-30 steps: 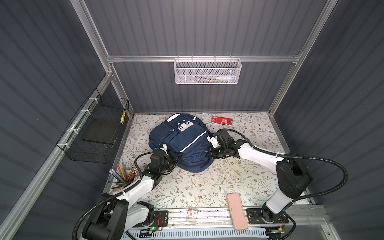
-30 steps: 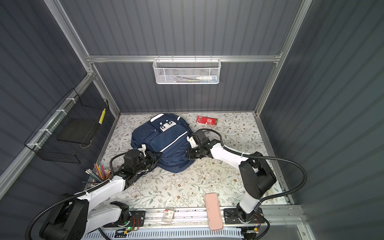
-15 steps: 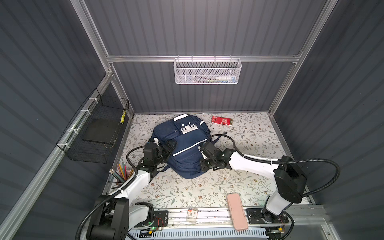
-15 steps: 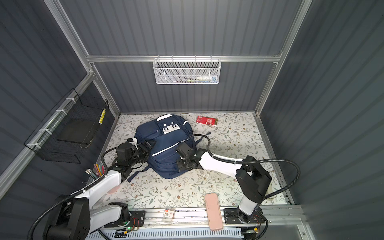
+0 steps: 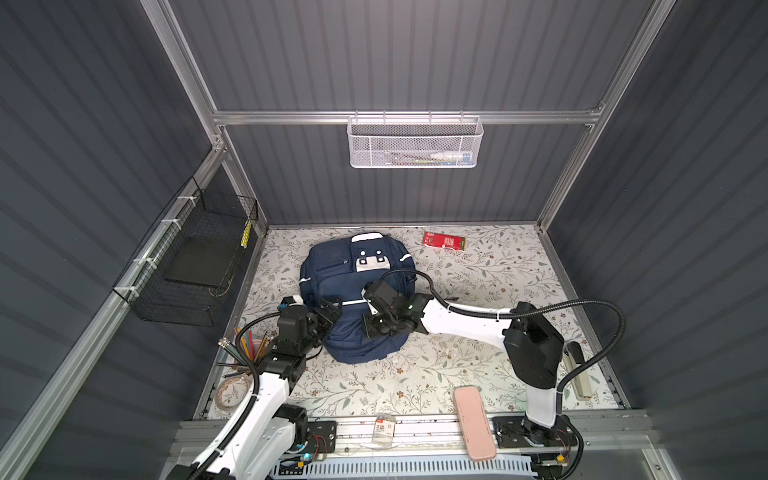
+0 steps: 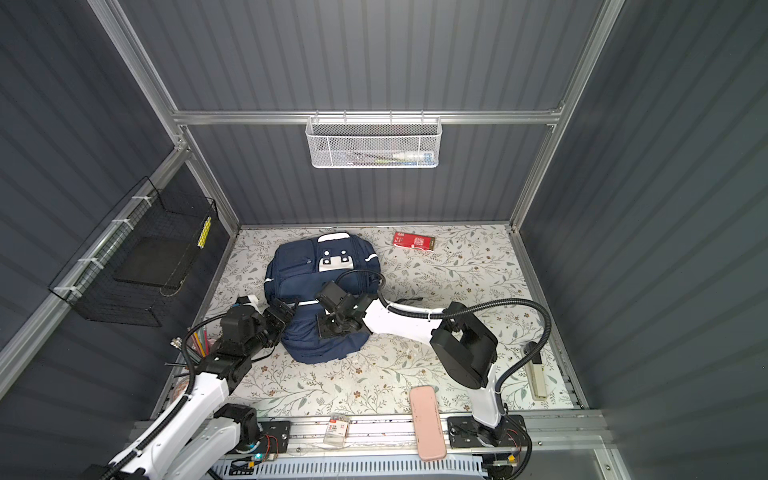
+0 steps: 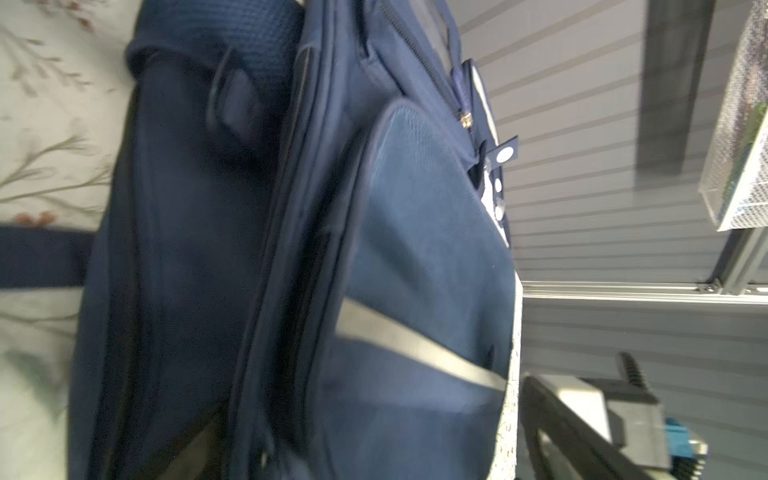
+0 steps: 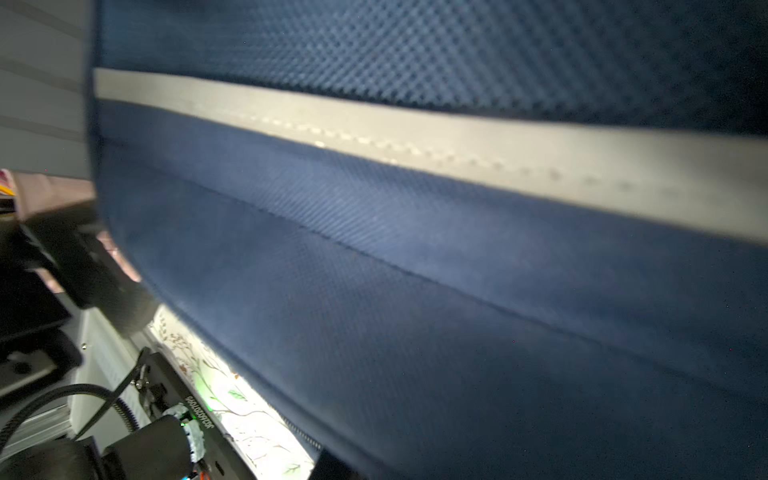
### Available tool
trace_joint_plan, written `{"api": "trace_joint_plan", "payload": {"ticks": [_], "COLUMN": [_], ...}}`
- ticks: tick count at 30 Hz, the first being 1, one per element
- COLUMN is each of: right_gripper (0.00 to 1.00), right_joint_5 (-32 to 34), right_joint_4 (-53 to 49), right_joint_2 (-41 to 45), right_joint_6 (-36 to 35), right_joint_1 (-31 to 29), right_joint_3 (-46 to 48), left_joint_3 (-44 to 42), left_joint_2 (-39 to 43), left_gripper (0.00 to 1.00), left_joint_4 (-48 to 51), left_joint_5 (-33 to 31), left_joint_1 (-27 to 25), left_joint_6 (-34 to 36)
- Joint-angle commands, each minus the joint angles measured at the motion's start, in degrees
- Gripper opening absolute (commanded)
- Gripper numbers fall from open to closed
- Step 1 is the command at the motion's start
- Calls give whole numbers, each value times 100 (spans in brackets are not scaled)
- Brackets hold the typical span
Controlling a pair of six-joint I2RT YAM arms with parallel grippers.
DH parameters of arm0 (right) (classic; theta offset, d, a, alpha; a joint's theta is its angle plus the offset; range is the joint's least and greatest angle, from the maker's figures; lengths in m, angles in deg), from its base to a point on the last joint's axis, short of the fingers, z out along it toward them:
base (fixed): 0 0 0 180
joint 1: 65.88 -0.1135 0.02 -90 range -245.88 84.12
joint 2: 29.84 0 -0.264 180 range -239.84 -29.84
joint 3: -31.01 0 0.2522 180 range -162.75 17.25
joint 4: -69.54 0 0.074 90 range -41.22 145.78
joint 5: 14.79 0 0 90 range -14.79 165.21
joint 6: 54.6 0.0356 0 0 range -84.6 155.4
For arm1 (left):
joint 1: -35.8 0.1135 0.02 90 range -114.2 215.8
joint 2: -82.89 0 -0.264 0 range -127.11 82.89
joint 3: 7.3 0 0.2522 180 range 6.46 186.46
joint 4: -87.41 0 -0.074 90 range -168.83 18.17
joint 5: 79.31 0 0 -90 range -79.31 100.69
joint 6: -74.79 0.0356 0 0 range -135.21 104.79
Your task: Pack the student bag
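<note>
Navy student bag (image 5: 332, 272), lengthwise toward rear

Both top views are looking steeply down from high above the front edge, sharing almost the whole floral table (image 5: 478, 365), while the wrist cameras are peering past their jaws, the left closely facing the student bag (image 7: 415, 249) with the back wall (image 7: 602, 187) beyond, the right nearly touching its striped fabric.
</note>
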Motion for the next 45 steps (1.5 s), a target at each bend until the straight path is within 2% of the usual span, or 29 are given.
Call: {"api": "trace_joint_plan", "payload": {"ticks": [1, 4, 6, 9, 11, 12, 13, 14, 18, 24, 32, 34, 38, 42, 45], "right_gripper": [0, 0, 0, 0, 0, 0, 0, 0, 0, 0, 0, 0, 0, 0, 0], "right_joint_5": [-88, -93, -99, -167, -299, -743, -1309, -1451, -619, -547, -467, -270, -311, -169, -87], "right_joint_4": [710, 770, 757, 690, 563, 575, 584, 597, 22, -267, -616, -684, -725, -913, -1038], "right_joint_2": [-27, -52, -43, 41, 151, 185, 223, 326, 1012, 1591, 1531, 1379, 993, 948, 1051], "right_joint_6": [105, 146, 113, -1, -114, -200, -281, -317, -771, -1116, -1819, -1902, -2021, -2078, -2078], "right_joint_1": [25, 25, 18, 8, 30, 95, 188, 238, 415, 1213, 2082, 2230, 2648, 2539, 2073], "right_joint_3": [-117, -56, -68, -18, 84, 154, 235, 404, 1158, 2017, 2084, 1977, 1668, 1431, 1340], "left_joint_3": [-4, -283, -347, -444, -294, -137, 22, 154, 505, 516, 391, 446, 509, 584, 575], "left_joint_2": [215, 82, -208, -706, -950, -1046, -1105, -1125, -1036, -1007, -788, -749, -526, -521, -706], "left_gripper": [100, 99, 90, 61, 30, 12, 0, 0, 0, 0, 0, 0, 0, 0, 0], "left_joint_4": [486, -96, -345, -1048, -1136, -1011, -928, -772, -166, -121, -47, 35, 245, 386, 241], "left_joint_5": [118, 76, 112, 279, 290, 307, 326, 318, 97, 138, 384, 422, 355, 411, 450], "left_joint_1": [-375, -702, -728, -727, -725, -729, -729, -729, -705, -515, -99, -65, 32, 256, 366], "left_joint_6": [-474, -806, -822, -765, -494, -335, -149, 12, 471, 462, 347, 363, 408, 538, 580]}}
